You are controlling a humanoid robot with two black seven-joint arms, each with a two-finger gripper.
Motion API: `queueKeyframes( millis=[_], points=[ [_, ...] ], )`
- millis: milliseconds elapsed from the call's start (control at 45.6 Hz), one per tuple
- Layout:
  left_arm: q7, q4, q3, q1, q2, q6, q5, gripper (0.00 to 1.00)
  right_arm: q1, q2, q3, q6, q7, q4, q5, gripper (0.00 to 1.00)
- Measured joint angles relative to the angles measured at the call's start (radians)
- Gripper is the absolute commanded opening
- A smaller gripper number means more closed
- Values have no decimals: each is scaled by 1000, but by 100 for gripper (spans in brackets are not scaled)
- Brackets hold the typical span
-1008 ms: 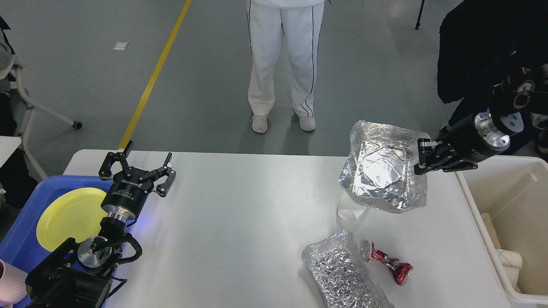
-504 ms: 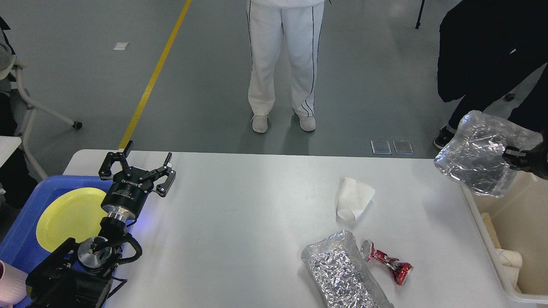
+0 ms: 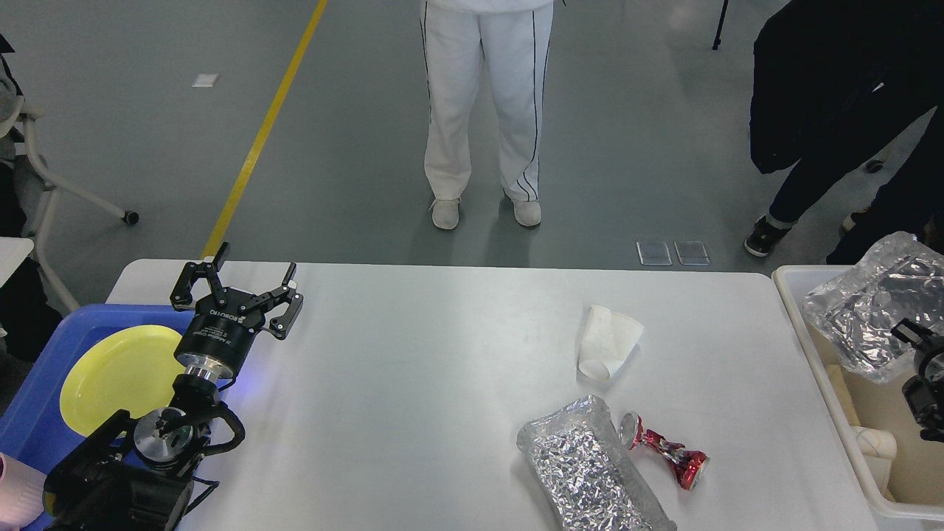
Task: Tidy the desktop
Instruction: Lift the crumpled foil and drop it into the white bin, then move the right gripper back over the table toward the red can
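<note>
The white desktop point(image 3: 442, 383) carries a tipped white paper cup point(image 3: 608, 343), a crumpled foil packet point(image 3: 590, 472) and a crushed red can point(image 3: 664, 450) at its right front. My left gripper point(image 3: 236, 291) is open and empty above the desktop's left rear, beside the blue tray point(image 3: 110, 313). My right gripper point(image 3: 908, 335) is at the right edge, mostly cut off. Its dark finger sits on the edge of a crinkled silvery plastic bag, which hangs tilted over the beige tub point(image 3: 818, 383).
A yellow plate point(image 3: 118, 369) lies in the blue tray. The beige tub holds white cups point(image 3: 874, 442). A person in white trousers point(image 3: 483, 110) stands behind the desktop. Another person in dark clothes point(image 3: 826, 96) stands at the back right. A chair point(image 3: 44, 177) is at the left.
My right arm has swung the silvery plastic bag from above the desktop's right rear to over the beige tub, uncovering the paper cup. The left arm has not moved.
</note>
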Motion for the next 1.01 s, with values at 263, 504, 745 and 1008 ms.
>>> queueKeyframes(
  millis=[263,504,745,1008],
  points=[
    [0,0,0,0,0,0,0,96,-27,5,1,14,0,15,12,100],
    [0,0,0,0,0,1,0,96,-24,9,3,15,1,16,13,100],
    [0,0,0,0,0,1,0,96,119,8,0,38,8,58,13,100],
    [0,0,0,0,0,1,0,96,542,-103,-18,201,14,486,1,100]
  ],
)
